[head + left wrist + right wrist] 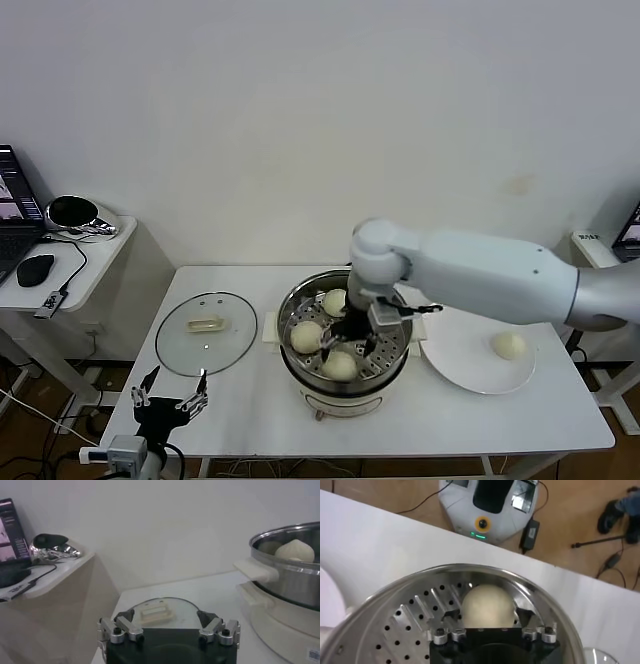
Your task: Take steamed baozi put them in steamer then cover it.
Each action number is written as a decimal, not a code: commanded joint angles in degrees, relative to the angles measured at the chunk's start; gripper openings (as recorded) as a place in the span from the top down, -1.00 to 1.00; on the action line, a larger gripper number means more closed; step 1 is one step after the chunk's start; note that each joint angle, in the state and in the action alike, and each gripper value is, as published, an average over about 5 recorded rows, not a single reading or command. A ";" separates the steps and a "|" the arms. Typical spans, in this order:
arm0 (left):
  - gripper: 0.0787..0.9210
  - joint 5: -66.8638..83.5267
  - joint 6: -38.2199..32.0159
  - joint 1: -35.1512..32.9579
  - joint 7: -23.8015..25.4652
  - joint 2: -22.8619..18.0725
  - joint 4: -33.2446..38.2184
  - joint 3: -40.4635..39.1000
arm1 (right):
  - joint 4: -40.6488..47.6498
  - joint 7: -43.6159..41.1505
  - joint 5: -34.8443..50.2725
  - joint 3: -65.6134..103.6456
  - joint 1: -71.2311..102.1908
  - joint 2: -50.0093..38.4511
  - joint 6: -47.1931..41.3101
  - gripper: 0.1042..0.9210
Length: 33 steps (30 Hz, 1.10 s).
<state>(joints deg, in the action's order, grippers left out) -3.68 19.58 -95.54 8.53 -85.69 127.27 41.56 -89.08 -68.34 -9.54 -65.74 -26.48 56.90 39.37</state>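
Fingers of the right gripper stand released around a baozi in the steamer; left gripper idle, spread.

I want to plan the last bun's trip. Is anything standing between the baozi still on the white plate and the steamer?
Nothing visible does. The last baozi lies alone on the white plate, right beside the steamer. The pot is uncovered; its glass lid rests on the table to the left of the steamer. Only the right gripper, jaws open, is inside the pot over the three buns.
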 commanded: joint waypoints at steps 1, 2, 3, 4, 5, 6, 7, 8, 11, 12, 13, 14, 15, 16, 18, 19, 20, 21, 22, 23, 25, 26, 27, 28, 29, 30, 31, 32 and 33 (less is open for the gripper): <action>-0.77 0.04 0.23 -0.13 0.34 0.34 0.53 -0.41 | 3.60 -3.35 10.53 6.78 -4.74 -10.08 -19.39 -0.76; -0.77 0.15 0.33 -0.14 0.42 0.37 0.64 -0.50 | 4.75 -3.44 12.60 7.14 -4.94 -11.82 -22.17 -0.76; -0.77 0.26 0.43 -0.13 0.49 0.37 0.72 -0.59 | 5.71 -3.51 14.18 7.46 -4.90 -13.33 -24.45 -0.76; -0.77 0.43 0.56 -0.11 0.56 0.38 0.78 -0.69 | 6.72 -3.72 15.47 7.82 -4.60 -15.03 -26.95 -0.76; -0.77 0.66 0.72 -0.10 0.63 0.39 0.84 -0.82 | 7.74 -4.13 16.57 8.23 -4.16 -16.86 -29.61 -0.76; -0.77 0.88 0.86 -0.09 0.68 0.40 0.89 -0.94 | 8.52 -4.81 16.92 8.64 -3.56 -18.55 -32.14 -0.76; -0.77 1.06 0.97 -0.09 0.73 0.40 0.93 -1.05 | 9.19 -5.61 16.61 9.16 -2.68 -20.14 -35.11 -0.76; -0.77 1.23 1.08 -0.09 0.79 0.41 0.98 -1.17 | 10.00 -6.39 15.71 9.91 -1.59 -21.85 -38.58 -0.76; -0.77 1.45 1.28 -0.22 0.93 0.36 1.15 -1.44 | 12.55 -7.51 10.70 12.96 2.53 -25.45 -46.49 -0.76; -0.77 1.49 1.34 -0.32 0.99 0.36 1.19 -1.52 | 13.55 -7.47 9.21 14.17 4.03 -26.16 -47.68 -0.76; -0.77 1.50 1.39 -0.44 1.03 0.34 1.24 -1.59 | 14.53 -7.30 7.88 15.66 5.86 -26.72 -48.25 -0.76; -0.77 1.50 1.44 -0.59 1.08 0.31 1.27 -1.65 | 15.56 -7.03 6.59 17.50 8.11 -27.19 -48.67 -0.76; -0.77 1.50 1.49 -0.73 1.12 0.29 1.27 -1.70 | 16.39 -6.73 5.73 19.33 10.15 -27.47 -48.84 -0.76; -0.77 1.50 1.54 -0.89 1.15 0.26 1.27 -1.75 | 17.28 -6.35 4.91 21.45 12.53 -27.60 -48.86 -0.76; -0.77 1.50 1.62 -1.19 1.19 0.25 1.25 -1.83 | 19.44 -5.56 2.95 26.20 17.73 -27.39 -48.14 -0.76; -0.77 1.51 1.64 -1.34 1.22 0.30 1.21 -1.88 | 20.61 -5.25 1.89 28.38 20.20 -27.07 -47.42 -0.76; -0.77 1.51 1.65 -1.46 1.24 0.37 1.14 -1.92 | 21.92 -4.88 0.61 30.55 22.72 -26.64 -46.52 -0.76; -0.77 1.50 1.66 -1.55 1.24 0.45 1.02 -1.95 | 23.26 -4.56 -0.71 32.40 24.91 -26.12 -45.48 -0.76; -0.77 1.47 1.70 -1.58 1.22 0.52 0.87 -1.97 | 24.64 -4.32 -2.03 33.90 26.73 -25.56 -44.27 -0.76; -0.77 1.44 1.75 -1.56 1.18 0.54 0.70 -1.99 | 26.01 -4.09 -3.29 35.11 28.35 -24.97 -43.26 -0.76; -0.77 1.33 1.88 -1.46 1.05 0.44 0.36 -2.09 | 28.53 -3.83 -5.25 36.79 30.49 -23.77 -41.53 -0.76; -0.77 1.29 1.93 -1.41 0.99 0.33 0.22 -2.17 | 29.74 -3.71 -6.11 37.42 31.26 -23.16 -40.66 -0.76; -0.77 1.26 1.95 -1.41 0.96 0.20 0.10 -2.27 | 30.74 -3.51 -7.03 37.99 31.90 -22.48 -39.82 -0.76; -0.77 1.24 1.95 -1.45 0.94 0.07 -0.01 -2.39 | 31.94 -3.32 -8.00 38.55 32.47 -21.68 -38.70 -0.76; -0.77 1.21 1.94 -1.52 0.93 -0.02 -0.12 -2.50 | 33.07 -3.17 -9.03 39.14 32.94 -20.90 -37.45 -0.76; -0.77 1.17 1.91 -1.60 0.93 -0.07 -0.23 -2.60 | 34.23 -3.05 -10.25 39.75 33.42 -20.05 -36.19 -0.76; -0.77 1.14 1.86 -1.71 0.94 -0.06 -0.32 -2.69 | 35.31 -2.90 -11.62 40.28 33.83 -19.13 -35.06 -0.76; -0.77 1.11 1.82 -1.82 0.98 0.00 -0.40 -2.76 | 36.35 -2.80 -12.76 40.72 34.21 -18.32 -34.13 -0.76; -0.77 1.08 1.78 -1.91 1.02 0.07 -0.43 -2.77 | 37.06 -2.61 -13.73 41.09 34.52 -17.69 -33.62 -0.76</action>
<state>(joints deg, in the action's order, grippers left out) -2.54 21.45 -97.14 9.52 -85.72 127.17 39.00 -63.26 -71.97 -13.11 -34.35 -2.27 35.91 1.47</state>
